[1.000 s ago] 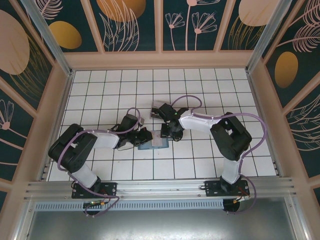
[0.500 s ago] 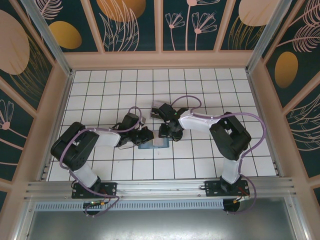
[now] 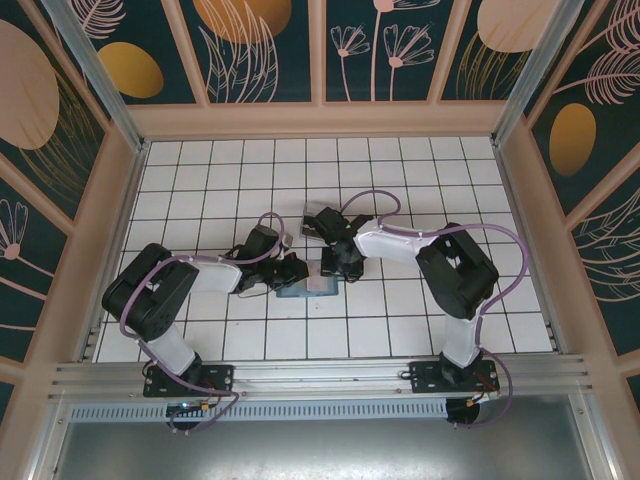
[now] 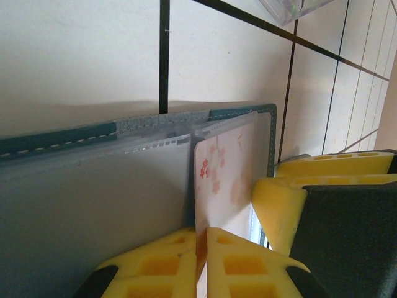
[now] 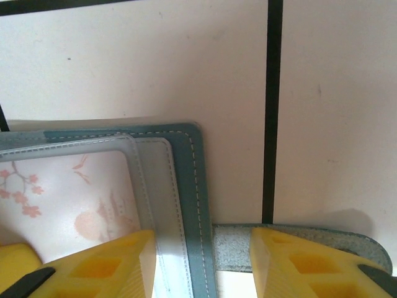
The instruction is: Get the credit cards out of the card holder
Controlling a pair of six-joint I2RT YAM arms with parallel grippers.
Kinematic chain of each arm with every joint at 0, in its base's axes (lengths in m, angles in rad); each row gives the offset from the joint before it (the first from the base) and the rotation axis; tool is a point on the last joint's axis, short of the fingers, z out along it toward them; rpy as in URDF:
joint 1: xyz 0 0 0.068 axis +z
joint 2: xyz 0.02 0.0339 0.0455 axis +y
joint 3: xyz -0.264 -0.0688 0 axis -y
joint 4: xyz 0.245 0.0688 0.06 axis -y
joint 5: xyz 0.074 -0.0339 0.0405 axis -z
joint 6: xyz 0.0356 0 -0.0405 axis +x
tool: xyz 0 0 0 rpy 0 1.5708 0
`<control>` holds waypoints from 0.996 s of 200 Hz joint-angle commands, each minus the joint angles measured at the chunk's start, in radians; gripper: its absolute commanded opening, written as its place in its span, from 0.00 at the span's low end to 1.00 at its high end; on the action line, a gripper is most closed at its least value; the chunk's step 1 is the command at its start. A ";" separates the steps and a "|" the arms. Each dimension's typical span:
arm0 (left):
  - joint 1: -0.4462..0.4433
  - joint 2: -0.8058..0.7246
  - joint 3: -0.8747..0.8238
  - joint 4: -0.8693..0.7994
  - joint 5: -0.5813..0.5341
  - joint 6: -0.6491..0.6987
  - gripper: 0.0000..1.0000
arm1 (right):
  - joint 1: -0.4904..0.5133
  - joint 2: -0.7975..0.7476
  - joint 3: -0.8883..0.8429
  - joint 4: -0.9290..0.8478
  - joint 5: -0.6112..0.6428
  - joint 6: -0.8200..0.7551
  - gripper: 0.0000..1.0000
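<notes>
The teal-blue card holder (image 3: pixel 306 289) lies open on the tiles between both arms, its grey pockets (image 4: pixel 93 205) facing up. My left gripper (image 4: pixel 201 234) is shut on the edge of a pale credit card (image 4: pixel 231 162) printed with pink blossoms, which stands partly in a pocket. From above, the left gripper (image 3: pixel 291 272) sits at the holder's left end. My right gripper (image 5: pixel 202 241) is at the holder's far right corner, jaws apart over the teal stitched edge (image 5: pixel 190 180). The same card (image 5: pixel 68 192) shows there behind a clear pocket.
A clear plastic tray (image 3: pixel 316 222) sits just behind the right gripper (image 3: pixel 336 268), and its corner (image 4: pixel 290 7) shows in the left wrist view. The right gripper's yellow finger (image 4: pixel 279 202) is close beside the card. White tiles spread all around, with walls at the sides.
The left arm's elbow has shifted slightly right and the right arm's a little left. Both grippers stay at the card holder, which has not moved.
</notes>
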 commanded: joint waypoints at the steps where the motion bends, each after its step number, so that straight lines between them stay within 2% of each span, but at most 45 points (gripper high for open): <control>1: 0.004 0.008 0.002 -0.073 -0.027 0.033 0.11 | 0.008 0.068 -0.023 -0.054 0.075 0.009 0.42; 199: 0.010 -0.077 -0.022 -0.177 -0.088 0.080 0.10 | 0.006 0.081 -0.028 -0.068 0.101 0.008 0.34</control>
